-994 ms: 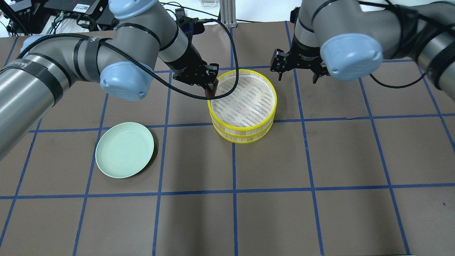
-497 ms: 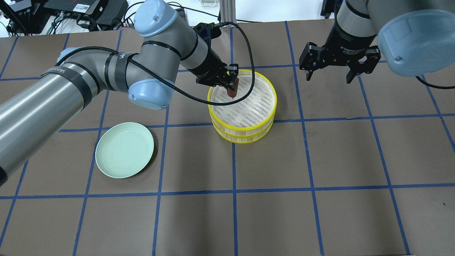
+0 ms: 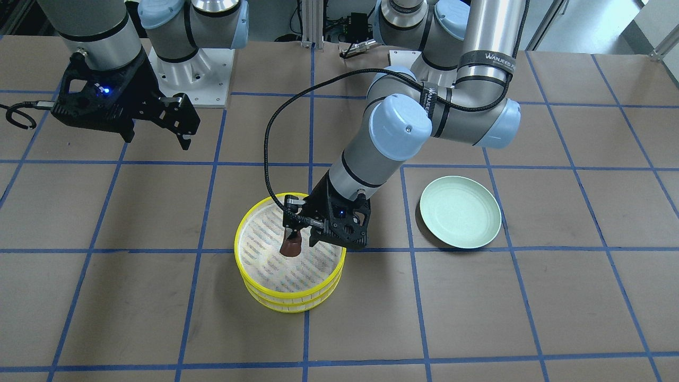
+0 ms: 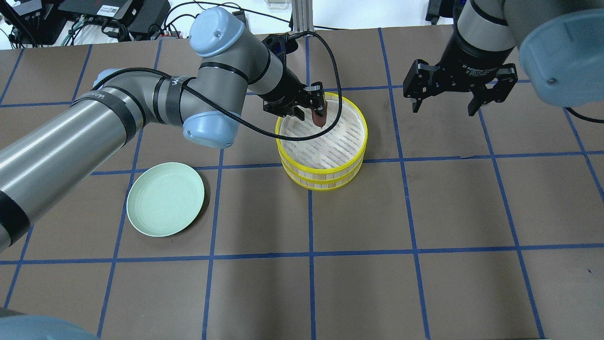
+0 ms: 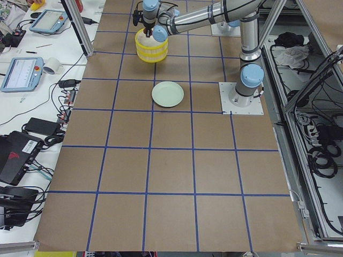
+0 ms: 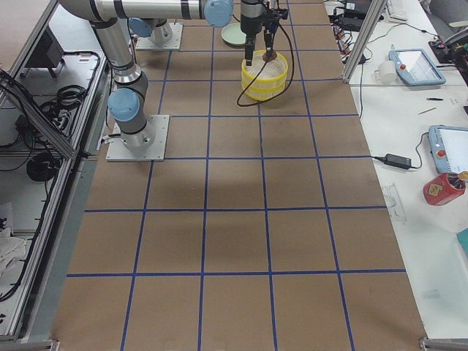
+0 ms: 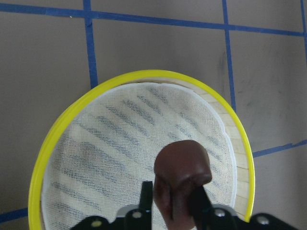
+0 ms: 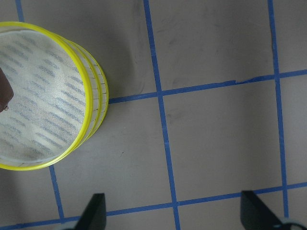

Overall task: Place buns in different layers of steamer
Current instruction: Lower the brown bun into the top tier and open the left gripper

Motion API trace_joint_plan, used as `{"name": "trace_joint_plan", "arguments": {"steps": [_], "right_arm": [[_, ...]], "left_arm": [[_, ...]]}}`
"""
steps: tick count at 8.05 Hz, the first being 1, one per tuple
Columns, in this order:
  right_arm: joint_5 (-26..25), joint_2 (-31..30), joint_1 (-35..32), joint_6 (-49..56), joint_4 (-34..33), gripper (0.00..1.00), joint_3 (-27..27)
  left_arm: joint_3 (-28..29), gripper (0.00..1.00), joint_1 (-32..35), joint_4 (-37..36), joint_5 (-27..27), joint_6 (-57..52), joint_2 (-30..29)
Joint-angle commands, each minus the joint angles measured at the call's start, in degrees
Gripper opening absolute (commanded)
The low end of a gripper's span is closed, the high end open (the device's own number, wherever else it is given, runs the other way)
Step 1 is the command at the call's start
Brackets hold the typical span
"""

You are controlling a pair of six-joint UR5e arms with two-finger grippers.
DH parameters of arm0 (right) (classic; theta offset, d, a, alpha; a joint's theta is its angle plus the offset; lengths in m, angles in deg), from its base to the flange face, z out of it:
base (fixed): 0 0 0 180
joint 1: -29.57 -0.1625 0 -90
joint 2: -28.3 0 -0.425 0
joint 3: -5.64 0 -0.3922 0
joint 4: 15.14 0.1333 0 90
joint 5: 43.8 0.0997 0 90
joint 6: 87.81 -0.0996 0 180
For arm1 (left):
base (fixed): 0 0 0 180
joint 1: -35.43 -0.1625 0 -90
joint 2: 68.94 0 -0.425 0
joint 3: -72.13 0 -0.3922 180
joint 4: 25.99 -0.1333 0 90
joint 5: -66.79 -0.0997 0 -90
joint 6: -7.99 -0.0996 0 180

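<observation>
left pincer (image 4: 317,109): opening, one finger still stuck to the top end of the brown bun (image 7: 182,163), which hangs nose-down

bun spot: over the steamer's (image 7: 158,75) top layer, inside the rim, roughly over the middle. Looks like it's not on the mesh yet

right pincer (image 4: 443,106): spread wide, holding nothing, well apart from the steamer

white bun: can't see it anywhere. Could be under the top layer, no way to tell

worry 1: let go from up here and the bun lands on its tip, so it could tip over and roll against the wall or hop out onto the desk

worry 2: it's near the middle, but going straight down might clip a finger on the yellow edge and shove the top layer off

worry 3: the soft bun might stay stuck to one pad on release

worry 4: the cable (image 4: 302,138) hangs right over the steamer and could snag the rim
</observation>
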Motion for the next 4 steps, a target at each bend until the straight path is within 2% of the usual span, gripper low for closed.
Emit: {"name": "trace_joint_plan", "arguments": {"steps": [1, 4], "right_arm": [[0.4, -0.4, -0.1, 1.1, 0.9, 1.00, 0.1], [0.3, -0.1, -0.2, 2.4, 0.5, 1.00, 0.2]], "left_arm": [[0.2, 1.00, 0.0, -0.2, 0.0, 2.2, 0.1], [0.7, 1.00, 0.1, 0.3, -0.4, 2.2, 0.6]]}}
